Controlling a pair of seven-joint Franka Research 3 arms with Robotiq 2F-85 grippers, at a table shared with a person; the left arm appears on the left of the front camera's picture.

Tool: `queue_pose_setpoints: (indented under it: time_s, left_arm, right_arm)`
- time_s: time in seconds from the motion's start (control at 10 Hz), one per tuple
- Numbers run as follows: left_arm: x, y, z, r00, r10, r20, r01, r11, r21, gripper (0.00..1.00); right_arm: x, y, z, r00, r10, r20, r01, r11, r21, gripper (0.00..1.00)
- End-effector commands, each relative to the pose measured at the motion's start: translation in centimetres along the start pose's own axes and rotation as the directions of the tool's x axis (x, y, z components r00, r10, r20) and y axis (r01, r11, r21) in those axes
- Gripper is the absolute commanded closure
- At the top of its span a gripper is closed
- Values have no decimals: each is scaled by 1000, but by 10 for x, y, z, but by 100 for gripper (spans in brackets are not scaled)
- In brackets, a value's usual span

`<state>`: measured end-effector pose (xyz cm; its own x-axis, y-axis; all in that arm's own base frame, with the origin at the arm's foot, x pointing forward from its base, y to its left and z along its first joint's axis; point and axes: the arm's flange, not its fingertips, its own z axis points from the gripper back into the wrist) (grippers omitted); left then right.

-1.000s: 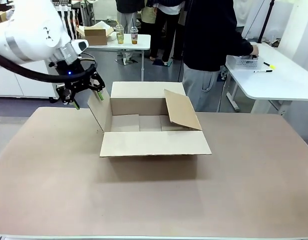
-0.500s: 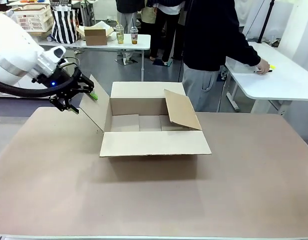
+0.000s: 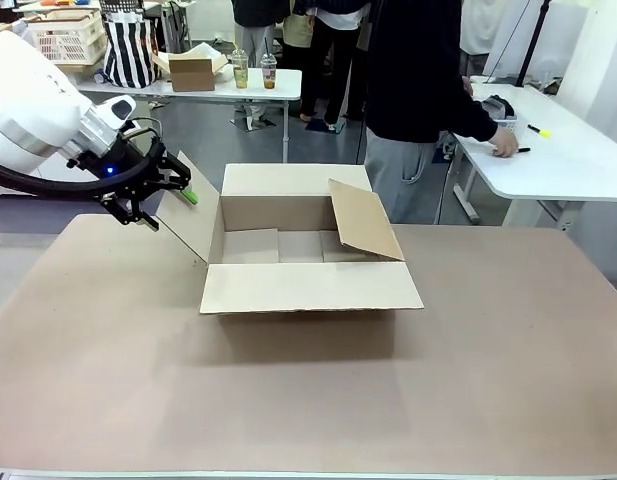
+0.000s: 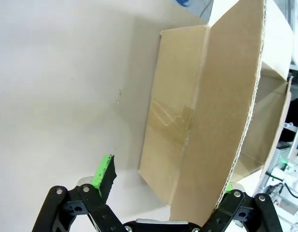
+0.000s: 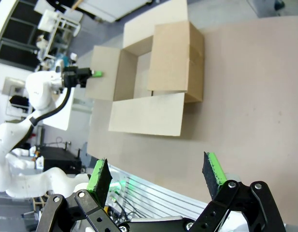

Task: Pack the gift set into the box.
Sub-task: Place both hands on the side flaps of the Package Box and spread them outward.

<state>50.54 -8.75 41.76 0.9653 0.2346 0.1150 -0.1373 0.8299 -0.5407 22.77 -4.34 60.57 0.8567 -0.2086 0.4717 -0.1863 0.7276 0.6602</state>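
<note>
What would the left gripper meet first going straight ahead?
Likely the left flap of the box, sitting between the open fingers of the left gripper; beyond it, the side wall. Depth is unclear.

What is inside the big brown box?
Inside the box, its bare cardboard floor shows at the far side, with nothing on it. The near part of the floor is hidden behind the near wall and front flap, and the tilted right flap covers a corner.

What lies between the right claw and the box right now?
Only bare brown tabletop: in the right wrist view, the stretch from the open right claw to the box holds nothing.
</note>
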Motion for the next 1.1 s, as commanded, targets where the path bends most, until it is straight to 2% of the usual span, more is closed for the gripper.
queue_pose_setpoints:
  time_s: [0.0, 0.1, 0.2, 0.3, 0.4, 0.6, 0.7, 0.8, 0.9, 1.0]
  left_arm:
    - [3, -3, 4, 1000, 11, 7, -11, 1000, 14, 0]
    - [3, -3, 4, 1000, 11, 7, -11, 1000, 14, 0]
    - [3, -3, 4, 1000, 11, 7, -11, 1000, 14, 0]
    - [3, -3, 4, 1000, 11, 7, -11, 1000, 14, 0]
    - [3, -3, 4, 1000, 11, 7, -11, 1000, 14, 0]
    - [3, -3, 4, 1000, 11, 7, -11, 1000, 14, 0]
    - [3, -3, 4, 1000, 11, 7, -11, 1000, 14, 0]
    - [3, -3, 4, 1000, 11, 7, -11, 1000, 14, 0]
    - [3, -3, 4, 1000, 11, 7, -11, 1000, 14, 0]
    - [3, -3, 4, 1000, 11, 7, -11, 1000, 14, 0]
  right_arm:
    - [0, 0, 0, 1000, 0, 0, 0, 1000, 0, 0]
    - [16, 28, -43, 989, 31, -148, -43, 996, -80, 0]
    - [36, 66, -94, 966, 162, -200, -178, 982, -62, 0]
    - [56, 102, -147, 943, 221, -249, -270, 946, -181, 0]
    - [64, 122, -176, 919, 260, -295, -330, 918, -221, 0]
    - [62, 167, -245, 886, 322, -334, -447, 786, -428, 0]
    - [52, 179, -269, 847, 371, -381, -522, 716, -464, 0]
    - [37, 182, -285, 807, 411, -423, -583, 671, -459, 0]
    - [29, 176, -272, 798, 433, -420, -590, 706, -392, 0]
    - [42, 180, -285, 810, 422, -407, -571, 724, -386, 0]
